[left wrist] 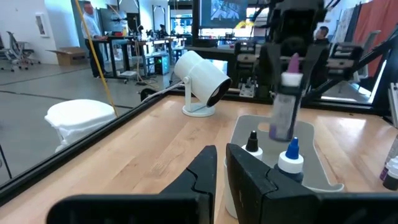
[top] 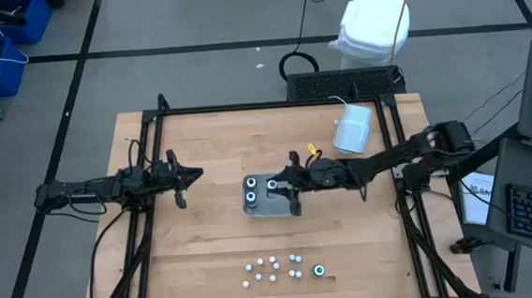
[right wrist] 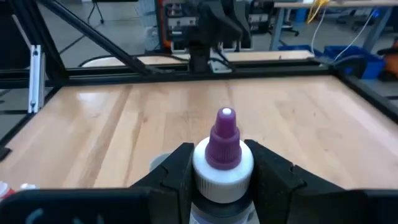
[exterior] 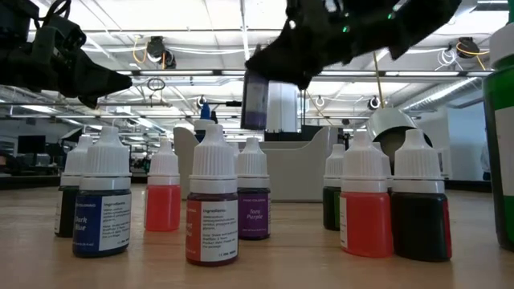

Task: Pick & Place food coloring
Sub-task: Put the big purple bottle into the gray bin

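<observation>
At frame centre, right gripper (right wrist: 222, 171) clasps a light, rigid purple-tipped bottle (right wrist: 222, 158) by its white collar.

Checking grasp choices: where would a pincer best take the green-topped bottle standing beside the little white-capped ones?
Probably the dark round body just under the green top, coming straight down. The bottle stands upright at the group's end, with small bottles on one side only.
</observation>
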